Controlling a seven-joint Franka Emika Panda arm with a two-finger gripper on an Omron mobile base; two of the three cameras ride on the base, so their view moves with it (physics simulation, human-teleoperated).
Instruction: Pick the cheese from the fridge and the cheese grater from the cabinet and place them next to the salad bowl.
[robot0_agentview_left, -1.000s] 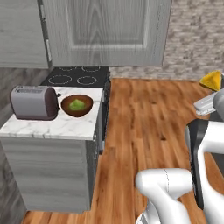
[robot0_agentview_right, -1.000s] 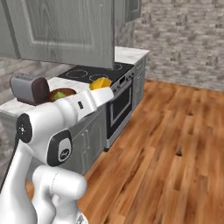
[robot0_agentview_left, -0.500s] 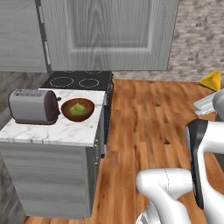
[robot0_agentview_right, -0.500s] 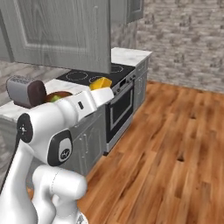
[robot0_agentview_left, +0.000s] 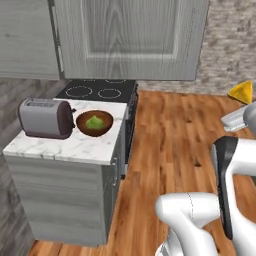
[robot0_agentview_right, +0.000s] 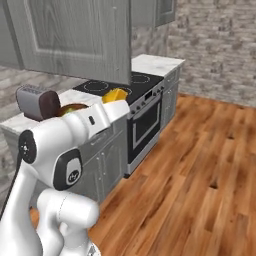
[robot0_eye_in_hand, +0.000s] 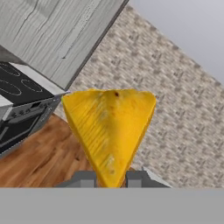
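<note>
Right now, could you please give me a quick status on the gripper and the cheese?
Gripper shut on the cheese, held in the air. Salad bowl on the counter beside the toaster. Open cabinet door hangs above the stove.

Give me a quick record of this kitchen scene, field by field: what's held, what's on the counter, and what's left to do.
held: cheese, clamped between the jaws of the gripper
cheese position: in the air over the wood floor, away from the counter
on counter: toaster with the salad bowl beside it
bowl contents: green salad
stove: behind the counter, burners bare
cabinet: door hangs above the stove
remaining: set cheese by the bowl; fetch the grater
</note>
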